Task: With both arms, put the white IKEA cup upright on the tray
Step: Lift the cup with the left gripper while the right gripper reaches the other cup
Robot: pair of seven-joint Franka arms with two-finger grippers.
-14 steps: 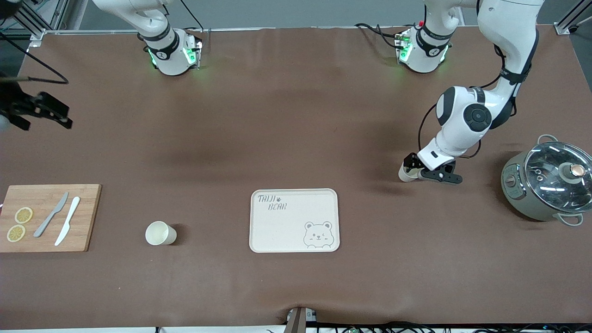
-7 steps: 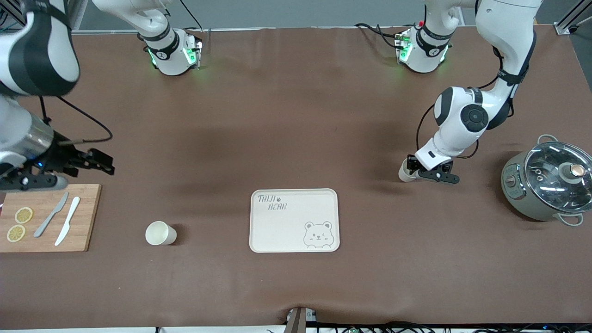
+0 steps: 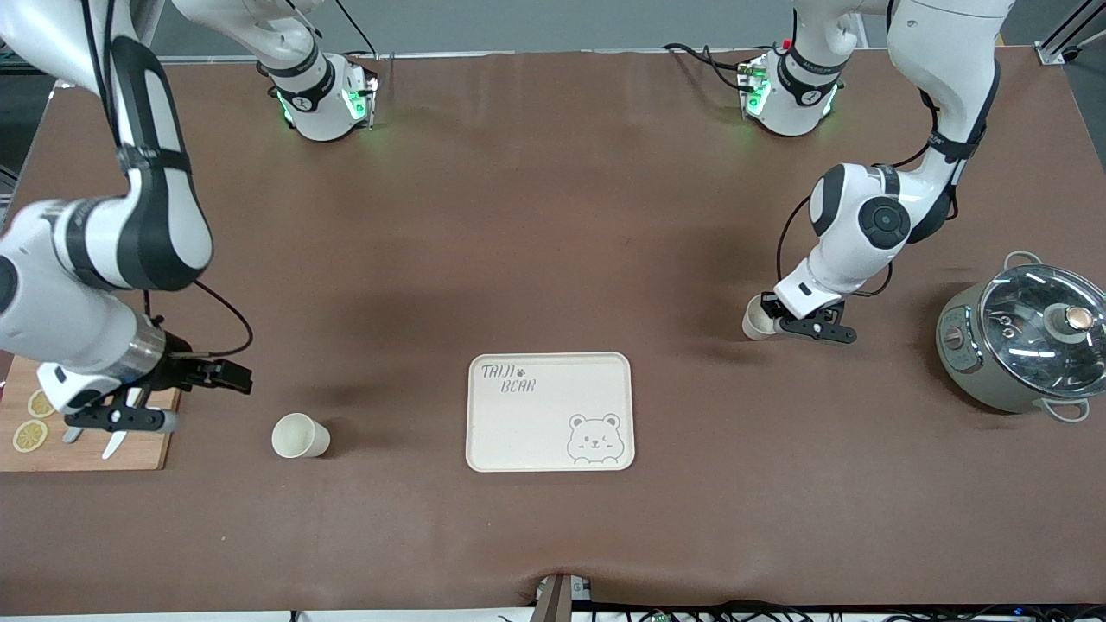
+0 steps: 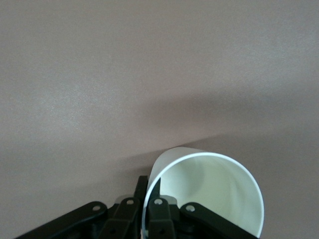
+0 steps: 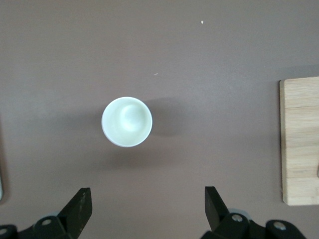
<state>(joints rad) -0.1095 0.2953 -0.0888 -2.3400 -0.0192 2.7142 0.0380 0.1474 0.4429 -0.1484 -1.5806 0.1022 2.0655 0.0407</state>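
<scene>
One white cup (image 3: 300, 435) stands upright on the table between the wooden cutting board (image 3: 164, 432) and the cream tray (image 3: 550, 412). It shows from above in the right wrist view (image 5: 127, 122). My right gripper (image 3: 226, 377) is open and empty, over the table between the board and this cup (image 5: 147, 206). My left gripper (image 3: 772, 316) is shut on the wall of a second white cup (image 3: 756, 321), low over the table toward the left arm's end, farther from the front camera than the tray. In the left wrist view (image 4: 149, 201), one finger is inside the rim of that cup (image 4: 209, 194) and one outside.
The cutting board holds lemon slices (image 3: 29, 434) and knives partly hidden by my right arm; its edge shows in the right wrist view (image 5: 300, 139). A grey pot with a glass lid (image 3: 1028, 337) stands at the left arm's end of the table.
My right arm has swung in from the table's end, over the cutting board, toward the standing cup. My left gripper with its cup has barely moved.
</scene>
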